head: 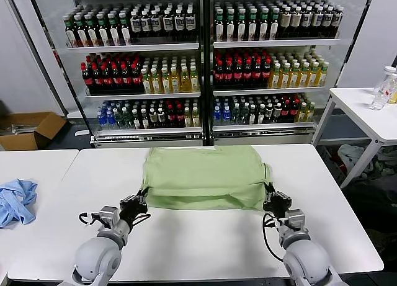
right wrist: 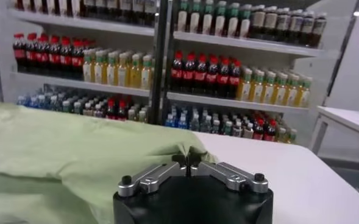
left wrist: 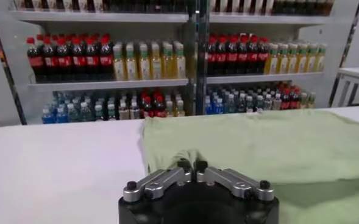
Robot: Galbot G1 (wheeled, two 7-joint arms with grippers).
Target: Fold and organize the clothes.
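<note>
Fingers of both grippers, left (head: 141, 198) and right (head: 271, 196), pinch the soft light green shirt's (head: 201, 174) near corners (likely for folding).

No readable text, brand, number or sign anywhere. Labels on the shelf bottles (head: 186, 75) too small and blurred to make out in all three views; same for the bottle (head: 383, 87) on the far right table (head: 366, 112).
</note>
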